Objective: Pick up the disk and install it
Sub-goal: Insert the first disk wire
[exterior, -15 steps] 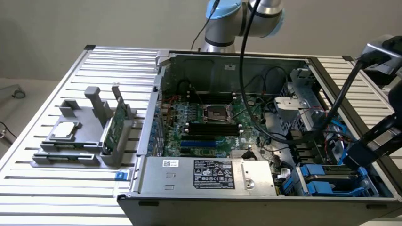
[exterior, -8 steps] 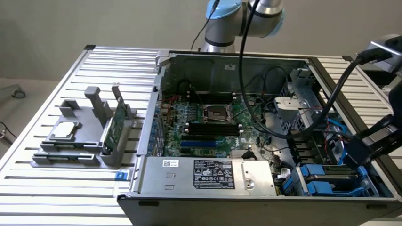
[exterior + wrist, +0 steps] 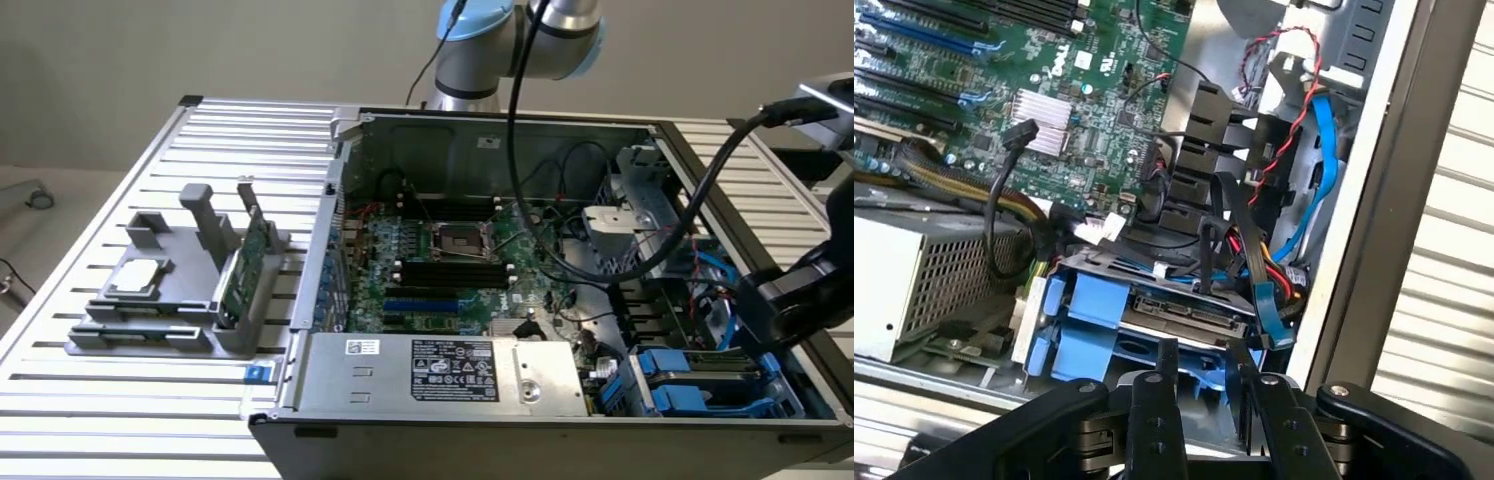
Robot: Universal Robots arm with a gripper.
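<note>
I had the gripper (image 3: 1206,400) hovering right over the disk (image 3: 1179,312). The disk sat in the drive bay (image 3: 701,385) at the near corner of the open computer case (image 3: 534,445), on the exterior view's right, just beside the power supply (image 3: 441,370). Its blue carrier framed it. The connector edge faced the wrist camera and ran roughly left to right. The body was sunk in the bay, so I could not make out its long axis. Whether the gripper was clamped on the carrier, I could not tell.

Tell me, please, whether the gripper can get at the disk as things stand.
Probably yes: the gripper is right at the disk in its blue carrier, with nothing between them; the cables sit off to one side.
</note>
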